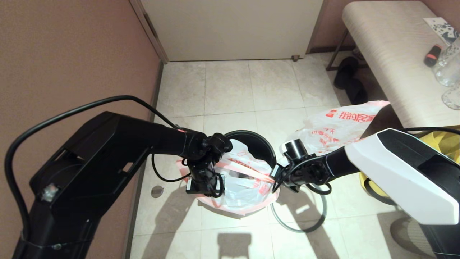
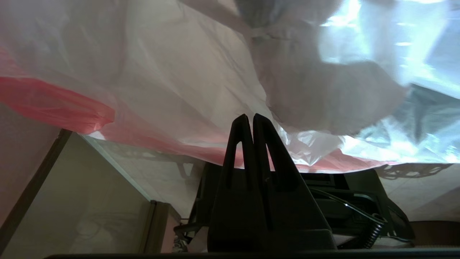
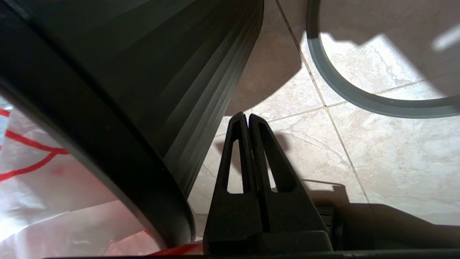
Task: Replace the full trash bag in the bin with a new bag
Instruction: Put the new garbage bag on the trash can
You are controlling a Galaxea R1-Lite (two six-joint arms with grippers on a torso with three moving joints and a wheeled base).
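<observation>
The black bin [image 1: 259, 139] stands on the tiled floor with the new bag [image 1: 240, 194] spread in its mouth and drooping over its near rim. My left gripper [image 1: 205, 190] is at that bag's left edge, shut. In the left wrist view its tips [image 2: 249, 116] lie against the white film [image 2: 179, 72]; I cannot see film pinched between them. My right gripper [image 1: 276, 183] is shut and empty outside the bin's right wall [image 3: 161, 72], its tips [image 3: 248, 115] over bare tile. The grey hoop [image 1: 300, 230] lies on the floor beside it. The full trash bag [image 1: 334, 129] rests to the right.
A padded bench [image 1: 395, 54] with bottles stands at the right, dark slippers [image 1: 348, 82] under its far end. A yellow fabric bag [image 1: 442, 140] sits behind my right arm. The brown wall [image 1: 72, 54] runs close on the left, and a pale door [image 1: 230, 28] closes the far side.
</observation>
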